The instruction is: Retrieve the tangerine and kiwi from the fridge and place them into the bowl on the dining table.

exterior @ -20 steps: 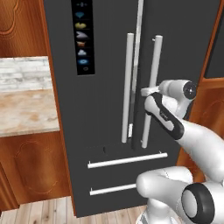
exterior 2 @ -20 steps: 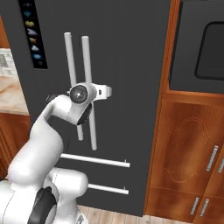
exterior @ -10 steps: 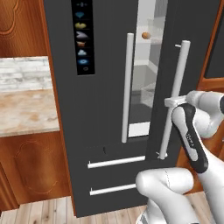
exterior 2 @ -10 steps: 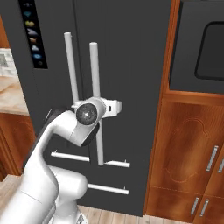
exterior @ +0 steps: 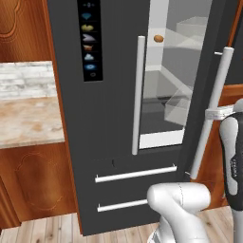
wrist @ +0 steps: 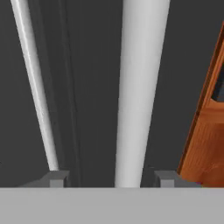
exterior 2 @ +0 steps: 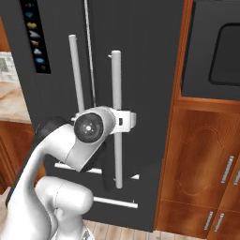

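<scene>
Fridge (exterior: 114, 118) right door partly open, tangerine (exterior: 158, 38) visible inside.
Gripper (wrist: 105, 179) at door handle (wrist: 140, 96), fingers (wrist: 54, 178) apart on both sides, not pressing.

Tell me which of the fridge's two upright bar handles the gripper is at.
The right door's handle, on the door swung open: it stands between the gripper's fingertips. The left door's handle stands apart.

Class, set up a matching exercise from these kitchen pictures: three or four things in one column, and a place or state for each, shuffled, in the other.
Things:
1. tangerine
2. right fridge door
3. claw
4. drawer handles

Places or states:
A. swung partly open
B. on an upper shelf inside the fridge
C. fingers either side of the pale door handle
D. two horizontal bars low on the fridge front

Pairs: 1-B, 2-A, 3-C, 4-D
</scene>
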